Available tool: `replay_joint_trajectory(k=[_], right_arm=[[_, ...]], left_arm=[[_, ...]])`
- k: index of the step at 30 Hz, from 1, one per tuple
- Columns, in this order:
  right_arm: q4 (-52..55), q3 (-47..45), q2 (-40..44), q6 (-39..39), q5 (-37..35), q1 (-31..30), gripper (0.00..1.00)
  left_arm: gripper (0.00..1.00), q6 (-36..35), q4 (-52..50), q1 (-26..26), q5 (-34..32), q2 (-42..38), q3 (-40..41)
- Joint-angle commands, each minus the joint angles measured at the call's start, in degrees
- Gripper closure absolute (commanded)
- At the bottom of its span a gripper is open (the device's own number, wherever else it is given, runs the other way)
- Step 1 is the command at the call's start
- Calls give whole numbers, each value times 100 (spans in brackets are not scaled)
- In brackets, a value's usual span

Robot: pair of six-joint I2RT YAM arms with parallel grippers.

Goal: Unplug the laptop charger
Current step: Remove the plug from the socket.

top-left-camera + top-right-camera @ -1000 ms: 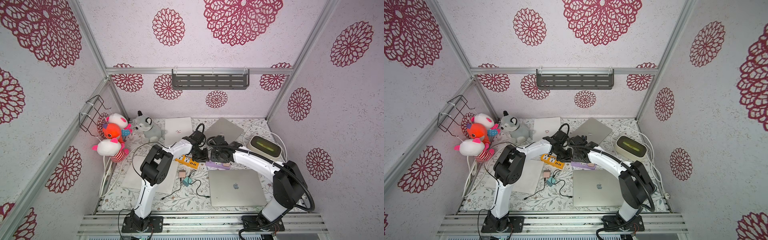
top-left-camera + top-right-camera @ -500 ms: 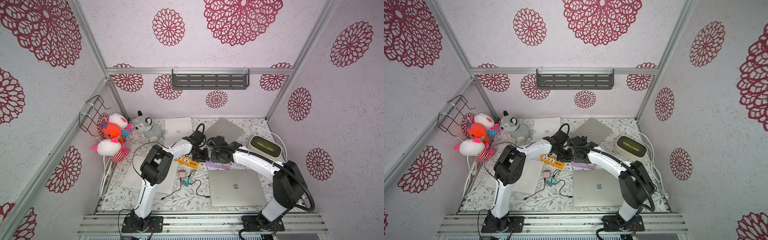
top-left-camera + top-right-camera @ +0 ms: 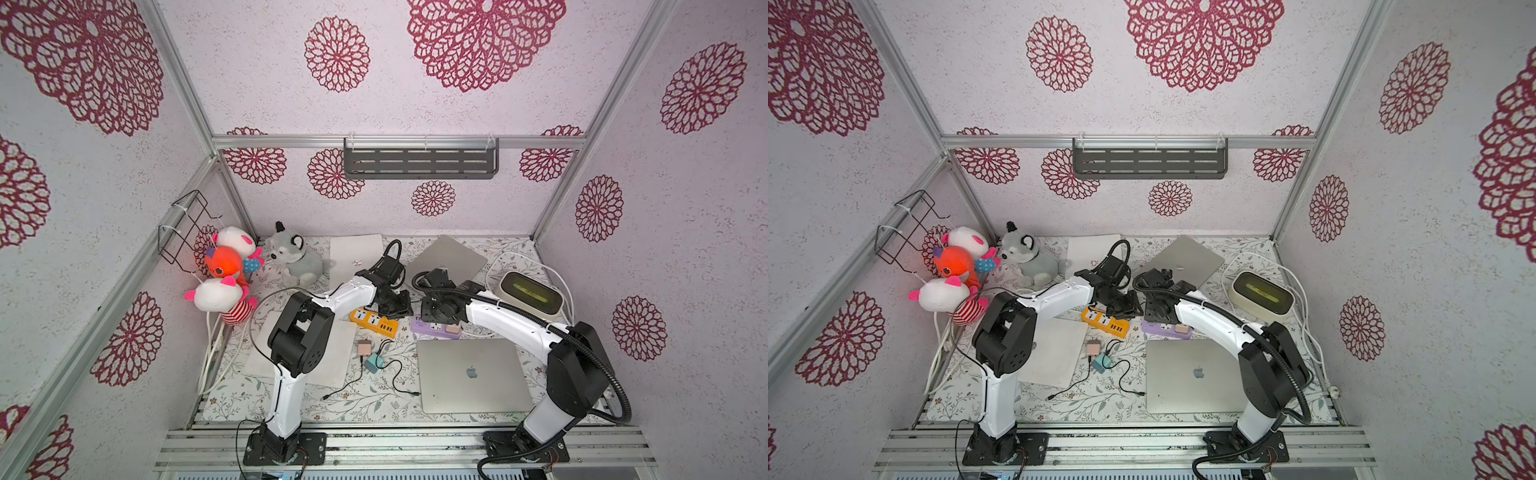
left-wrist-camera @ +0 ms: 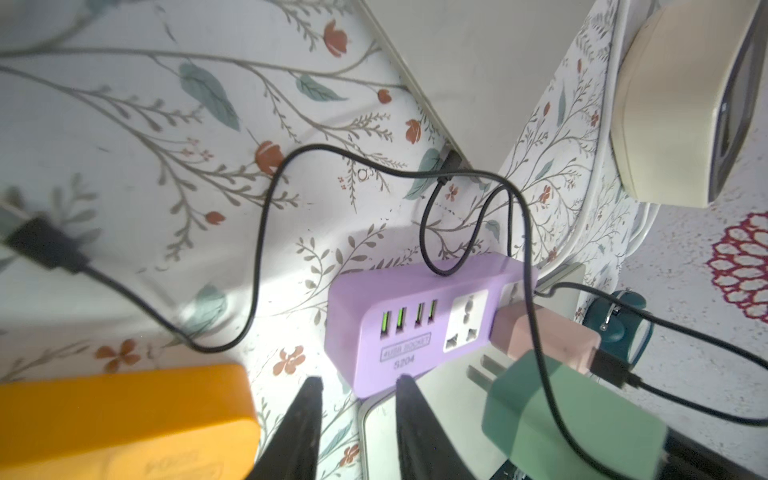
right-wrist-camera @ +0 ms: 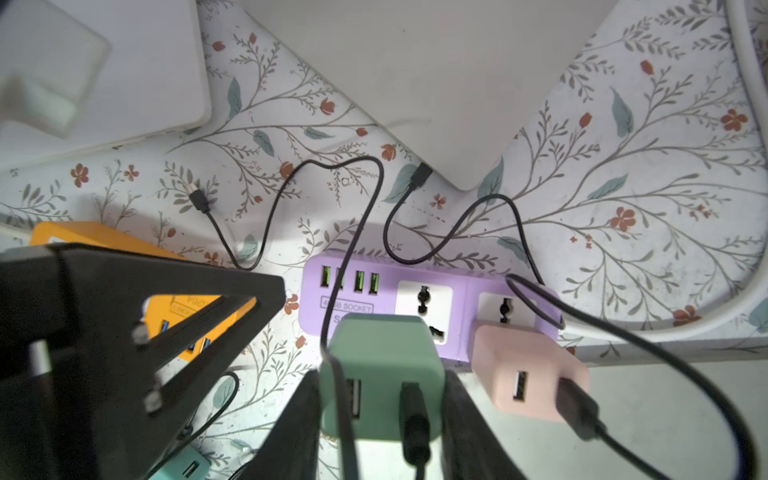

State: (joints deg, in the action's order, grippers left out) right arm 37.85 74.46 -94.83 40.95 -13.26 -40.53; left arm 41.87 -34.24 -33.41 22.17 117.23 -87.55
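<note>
Over the purple strip [image 5: 464, 286], the right gripper [image 5: 382, 376] is pinching the green charger [image 5: 382, 357], one finger pressing each flank. The charger is hanging just clear of the strip, its prongs [image 4: 478, 370] showing bare outside the socket. Just beside it, the pink charger [image 5: 528, 365] is sitting plugged into the strip's end socket. The left gripper [image 4: 359, 380] is hovering low between the orange strip [image 4: 124, 415] and the purple one, fingers spread with nothing between them.

Against a second ago, I am seeing a slight shift in just the left arm in both top views. Strips, cables and laptops are lying where they lay.

Counting outward, I am getting two arms, two strips and four chargers. Besides the green and pink ones, a beige charger [image 3: 365, 347] and a teal charger [image 3: 376, 361] are lying loose on the mat [image 3: 361, 407] in front of the orange strip.

Four closed laptops are lying around:
- the back white laptop [image 3: 355, 253] and the grey laptop [image 3: 451, 259] near the rear wall
- the silver laptop [image 3: 469, 374] beside the right arm
- the front white laptop [image 3: 338, 365] partly under the left arm

Four plush toys are crowding the left rear corner: the pink-eared toy [image 3: 232, 240], the orange toy [image 3: 222, 262], the striped toy [image 3: 214, 295] and the husky [image 3: 297, 262]. One cream box [image 3: 530, 293] is sitting by the right wall. One wire basket [image 3: 187, 228] is hanging on the left wall and one grey shelf [image 3: 419, 164] on the rear wall.
</note>
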Motion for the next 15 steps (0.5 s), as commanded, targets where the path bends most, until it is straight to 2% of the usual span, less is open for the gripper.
replay_joint_trajectory(k=[1, 15], right_arm=[[100, 385, 8, -158, 23, -20, 68], [273, 1603, -1150, -494, 536, -34, 68]], left_arm=[[66, -27, 23, 193, -111, -382, 160], [64, -157, -21, 971, -238, -1255, 968]])
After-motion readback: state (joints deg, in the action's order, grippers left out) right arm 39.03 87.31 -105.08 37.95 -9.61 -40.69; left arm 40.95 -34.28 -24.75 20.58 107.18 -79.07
